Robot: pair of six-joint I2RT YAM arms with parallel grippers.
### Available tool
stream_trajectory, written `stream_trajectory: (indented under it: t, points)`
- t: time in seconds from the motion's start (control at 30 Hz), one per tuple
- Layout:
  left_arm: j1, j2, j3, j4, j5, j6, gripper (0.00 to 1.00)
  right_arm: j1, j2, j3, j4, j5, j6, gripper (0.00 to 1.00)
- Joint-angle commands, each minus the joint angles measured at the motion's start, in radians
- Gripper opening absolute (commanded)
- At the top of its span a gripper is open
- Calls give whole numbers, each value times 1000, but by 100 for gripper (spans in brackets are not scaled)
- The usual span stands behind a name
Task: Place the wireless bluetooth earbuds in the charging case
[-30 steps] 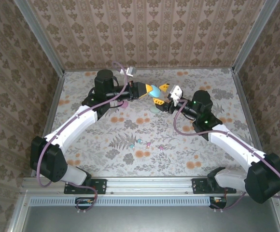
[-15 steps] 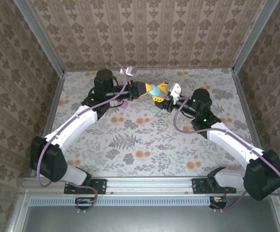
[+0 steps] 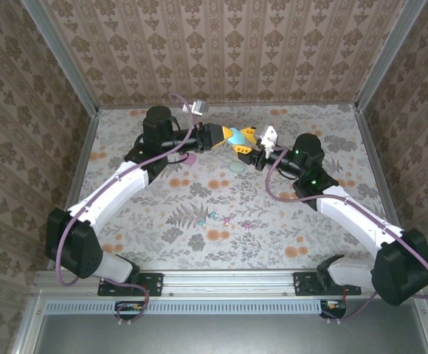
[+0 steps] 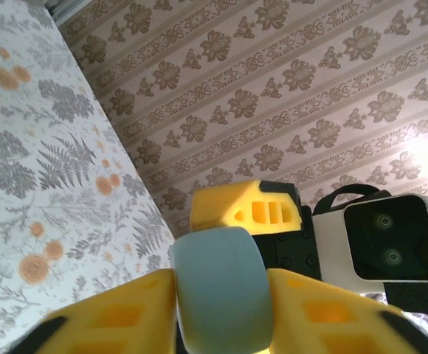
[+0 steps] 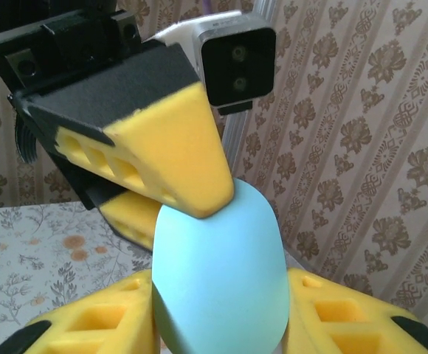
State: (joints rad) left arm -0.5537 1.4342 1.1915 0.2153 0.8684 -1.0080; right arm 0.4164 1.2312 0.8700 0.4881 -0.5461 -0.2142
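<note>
A light blue egg-shaped charging case [image 3: 236, 136] hangs in the air over the back middle of the table, between both grippers. My left gripper [image 3: 232, 137] has its yellow fingers on either side of the case [image 4: 218, 295], touching it. My right gripper [image 3: 244, 142] comes from the opposite side and is shut on the same case [image 5: 218, 273]. The left arm's finger [image 5: 162, 147] rests on top of the case. Tiny earbuds lie on the flowered table near the front: two teal ones [image 3: 213, 215] and two pink ones [image 3: 229, 220].
A pale teal oval piece [image 3: 236, 167] lies on the table below the grippers. A pink case [image 3: 190, 158] peeks out beside the left arm. Patterned walls [image 3: 229, 51] close in the back and both sides. The right wrist's camera block [image 4: 387, 240] faces the left wrist.
My right gripper has closed its fingers around the case. The left arm has held its place with the case.
</note>
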Motion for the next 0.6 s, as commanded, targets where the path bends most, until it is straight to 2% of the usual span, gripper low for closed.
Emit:
stream_trajectory:
  t: [0.0, 0.07, 0.17, 0.23, 0.3, 0.43, 0.5, 0.57]
  points:
    - [11, -68, -18, -19, -21, 114, 59, -41, -12, 93, -134, -64, 92, 36]
    - [14, -100, -26, -83, -66, 251, 66, -59, 1, 147, -239, -131, 133, 34]
    - [34, -168, -77, -131, -132, 537, 70, -87, 32, 207, -334, -306, 182, 33]
    - [50, -217, -147, -94, -144, 695, 71, -96, 54, 243, -384, -398, 194, 32]
    - [67, -263, -234, -7, -102, 841, 73, -97, 77, 282, -451, -483, 178, 32]
    - [92, -291, -301, 52, 10, 987, 72, -97, 107, 333, -520, -577, 144, 32]
    - [92, -264, -268, 16, 103, 1009, 72, -90, 117, 351, -562, -601, 102, 32]
    - [88, -230, -236, 18, 158, 972, 71, -81, 124, 364, -600, -605, 48, 32]
